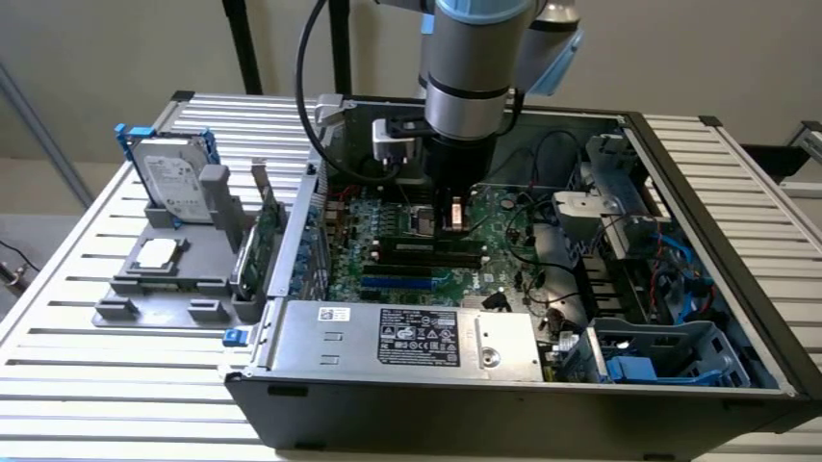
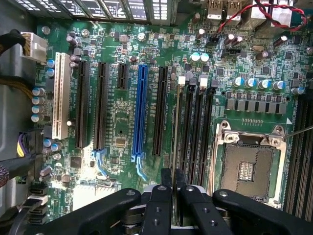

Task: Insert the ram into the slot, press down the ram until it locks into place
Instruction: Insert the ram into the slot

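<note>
Green motherboard (image 2: 122, 122) below, fingers (image 2: 165, 183) pinch thin edge-on ram (image 2: 175, 127) along black slot (image 2: 180, 122)

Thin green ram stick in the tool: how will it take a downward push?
Probably stiff along its length but apt to bow sideways: the thin green ram stick shows edge-on as a sliver. Likely light, since the tool pinches it at one narrow spot. Probably fragile if tilted against the long black plastic slot.

- Open overhead above the motherboard (image 2: 120, 110), around the gripper (image 2: 173, 174) clamped on the ram (image 2: 176, 127).
- Crowded at the exterior view's right by cables (image 1: 550, 252) and drive cage (image 1: 617, 183).
- Walled at the exterior view's left by case wall (image 1: 298, 226).
</note>
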You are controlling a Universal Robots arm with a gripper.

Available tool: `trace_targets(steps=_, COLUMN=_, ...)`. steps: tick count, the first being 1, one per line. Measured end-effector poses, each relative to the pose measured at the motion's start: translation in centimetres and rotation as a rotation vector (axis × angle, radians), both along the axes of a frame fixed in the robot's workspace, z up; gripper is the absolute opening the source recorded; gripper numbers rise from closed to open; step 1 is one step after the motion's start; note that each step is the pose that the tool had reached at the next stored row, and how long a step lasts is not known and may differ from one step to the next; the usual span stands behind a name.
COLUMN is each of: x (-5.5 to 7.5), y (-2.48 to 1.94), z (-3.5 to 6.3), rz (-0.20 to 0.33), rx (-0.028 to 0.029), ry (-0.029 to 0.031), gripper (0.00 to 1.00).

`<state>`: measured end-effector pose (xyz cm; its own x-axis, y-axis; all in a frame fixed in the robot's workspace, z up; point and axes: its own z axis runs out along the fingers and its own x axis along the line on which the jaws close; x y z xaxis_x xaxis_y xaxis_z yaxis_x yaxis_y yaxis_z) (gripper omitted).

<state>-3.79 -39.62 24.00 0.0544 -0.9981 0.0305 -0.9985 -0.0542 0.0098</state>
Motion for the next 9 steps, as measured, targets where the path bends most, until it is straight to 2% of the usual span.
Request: trace_targets(steps=9, x=0.0, y=0.24, z=-0.39, rz=0.0, rx=-0.0014, ry=-0.0035, gripper=0.14)
